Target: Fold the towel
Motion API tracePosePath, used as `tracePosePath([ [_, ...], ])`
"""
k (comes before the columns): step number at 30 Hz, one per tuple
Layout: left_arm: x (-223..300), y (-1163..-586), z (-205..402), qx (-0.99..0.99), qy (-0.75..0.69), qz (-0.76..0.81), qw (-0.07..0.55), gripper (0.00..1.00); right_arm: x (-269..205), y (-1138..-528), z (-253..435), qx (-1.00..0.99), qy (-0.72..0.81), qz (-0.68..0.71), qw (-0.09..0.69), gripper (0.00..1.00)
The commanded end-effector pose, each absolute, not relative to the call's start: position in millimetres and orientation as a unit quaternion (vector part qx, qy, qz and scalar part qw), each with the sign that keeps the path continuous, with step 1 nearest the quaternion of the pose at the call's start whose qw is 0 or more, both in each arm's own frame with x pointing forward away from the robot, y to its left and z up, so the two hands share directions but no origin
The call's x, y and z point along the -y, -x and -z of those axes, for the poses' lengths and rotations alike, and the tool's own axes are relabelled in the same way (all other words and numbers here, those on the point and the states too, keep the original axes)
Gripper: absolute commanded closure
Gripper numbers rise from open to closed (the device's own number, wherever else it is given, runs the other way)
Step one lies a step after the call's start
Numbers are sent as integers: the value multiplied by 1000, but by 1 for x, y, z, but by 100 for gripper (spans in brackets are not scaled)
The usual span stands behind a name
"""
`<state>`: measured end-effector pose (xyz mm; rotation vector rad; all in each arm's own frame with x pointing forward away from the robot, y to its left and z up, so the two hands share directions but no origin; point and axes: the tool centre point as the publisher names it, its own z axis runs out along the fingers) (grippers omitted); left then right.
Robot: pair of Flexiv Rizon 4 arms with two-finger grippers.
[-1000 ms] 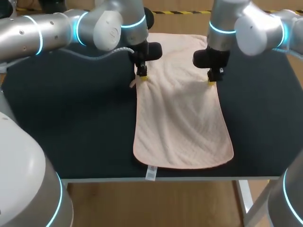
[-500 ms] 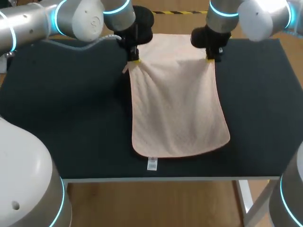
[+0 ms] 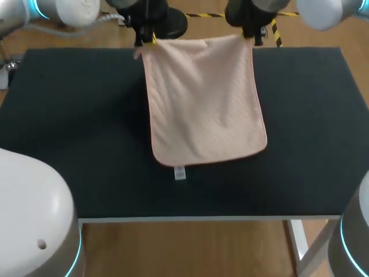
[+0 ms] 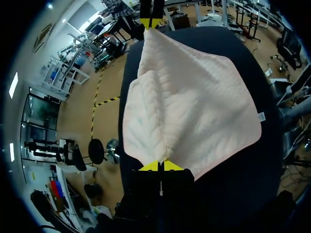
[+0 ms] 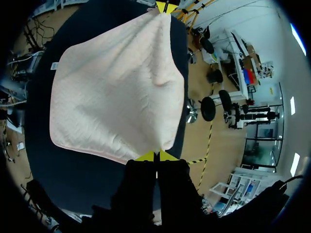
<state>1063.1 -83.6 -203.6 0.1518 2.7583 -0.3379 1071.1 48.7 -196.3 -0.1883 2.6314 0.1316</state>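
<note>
The head view's upper edge cuts off nearly everything above the left hand [image 3: 147, 36] and right hand [image 3: 253, 33]. The tag [image 3: 180, 172] on the towel [image 3: 202, 98] is too small to read

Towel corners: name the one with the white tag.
The near left corner: the white tag lies beside it. The near right corner has none; the left claw and right claw hold the two side edges.

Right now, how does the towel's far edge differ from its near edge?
The far edge hangs down beyond the left gripper and right gripper; the near edge is free and curved. Only the near edge carries a small white tag. Both belong to one pink towel.
</note>
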Motion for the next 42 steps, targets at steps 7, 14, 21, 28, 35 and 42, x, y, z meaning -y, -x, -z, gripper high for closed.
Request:
tracePosePath([
  [7,35,-1076,82,-956,-45,96,272,100,-69,-1092,108,-940,101,-46,324,100],
  [14,27,-1092,49,-945,-50,95,309,100,-75,-1118,84,-926,116,-40,357,100],
  [21,27,-1085,42,-941,-57,101,318,100,-84,-1115,68,-914,128,-39,383,100],
  [28,37,-1060,76,-953,-73,108,275,100,-81,-1081,71,-912,128,-7,389,100],
  [35,36,-1027,97,-963,-80,113,231,100,-74,-1041,91,-928,120,-2,354,100],
  [42,35,-982,102,-968,-99,114,199,100,-74,-994,100,-937,119,-10,328,100],
])
